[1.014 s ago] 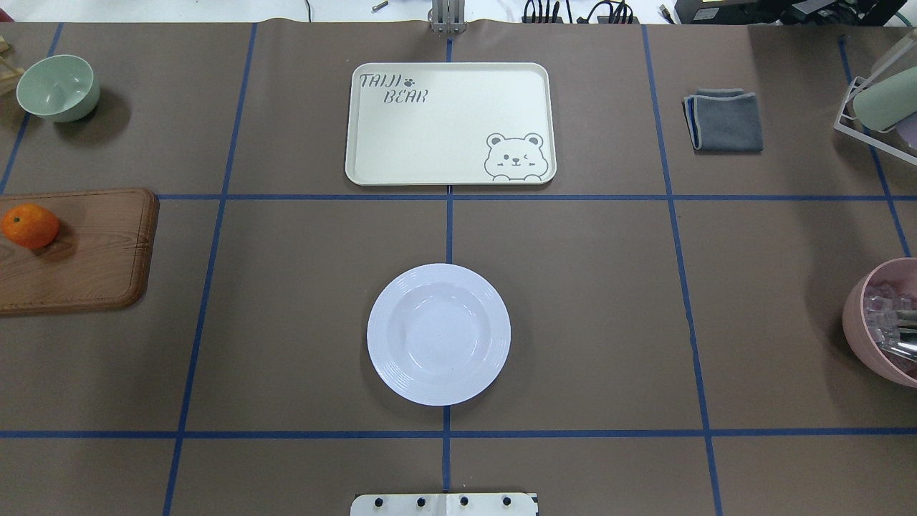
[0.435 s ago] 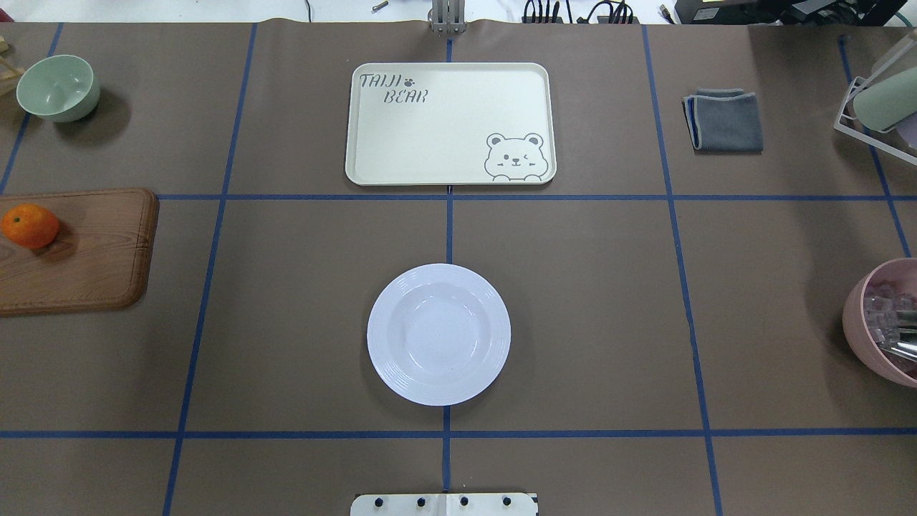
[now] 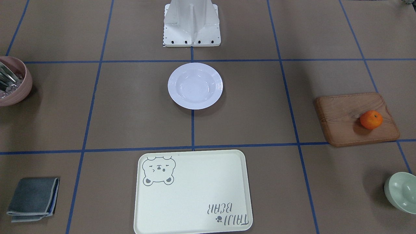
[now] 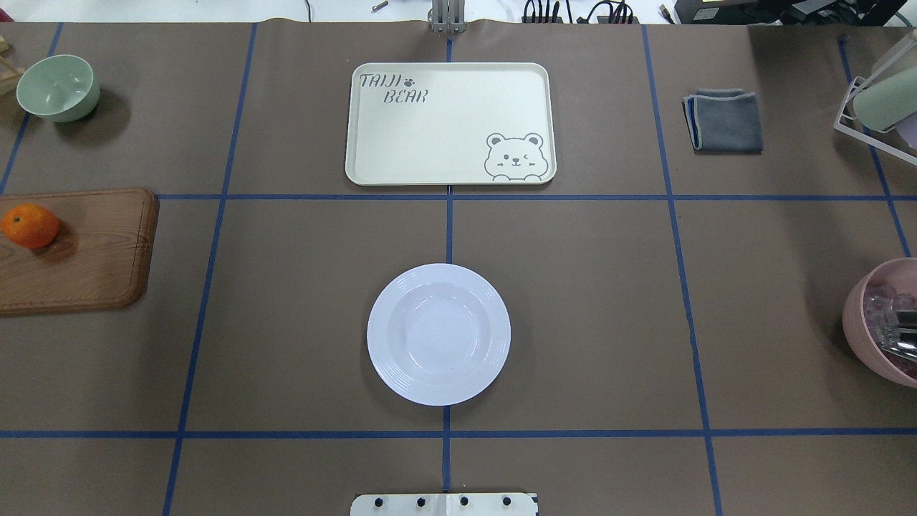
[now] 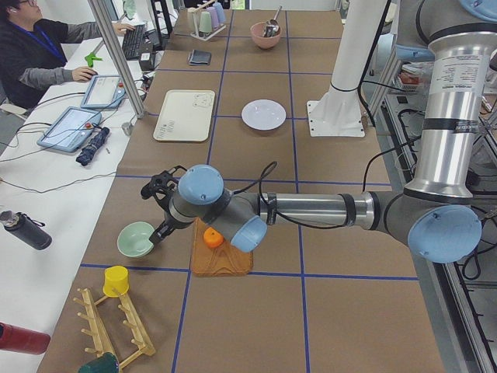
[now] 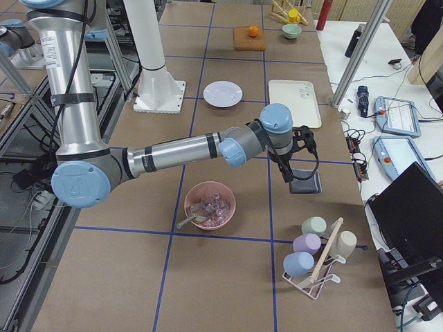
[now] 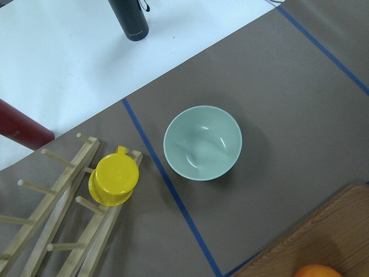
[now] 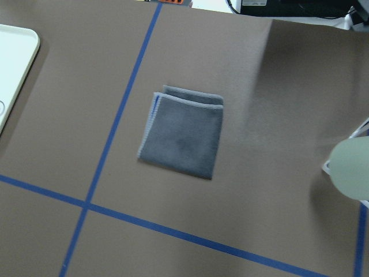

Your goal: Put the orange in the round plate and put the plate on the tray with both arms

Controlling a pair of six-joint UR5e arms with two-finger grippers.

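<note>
Neither gripper appears in the overhead or front-facing views; both show only from the table ends, and both are fully open. From the left end, the left gripper (image 5: 161,227) hangs well above the table at the end of the stretched-out left arm (image 5: 311,210), appearing just beside the pale green bowl (image 5: 137,238) and close to the wooden board (image 5: 221,256). It touches nothing, and nothing shows in its grasp. The left wrist view looks down on that green bowl (image 7: 202,142), a yellow cup (image 7: 115,179) on a wooden peg rack (image 7: 52,231), and a sliver of the orange (image 7: 319,271) at the bottom edge. From the right end, the right gripper (image 6: 285,174) hangs over the folded grey cloth (image 6: 304,185); contact is unclear, and nothing shows in its grasp. The right wrist view shows the same cloth (image 8: 181,133) lying flat on the brown table cover (image 8: 259,219). The orange (image 4: 29,226) sits on the wooden board (image 4: 86,251) at the table's left edge, well apart from the round plate. The round plate (image 4: 438,334) is upright on the table near the robot base with nothing in it. The tray (image 4: 444,122) lies flat on the far side of the plate, apart from it, bear print up and nothing on it. A pink bowl (image 4: 885,322) with clear pieces and a metal utensil sits at the right edge. A person (image 5: 31,47) sits at a desk beside the table.
</note>
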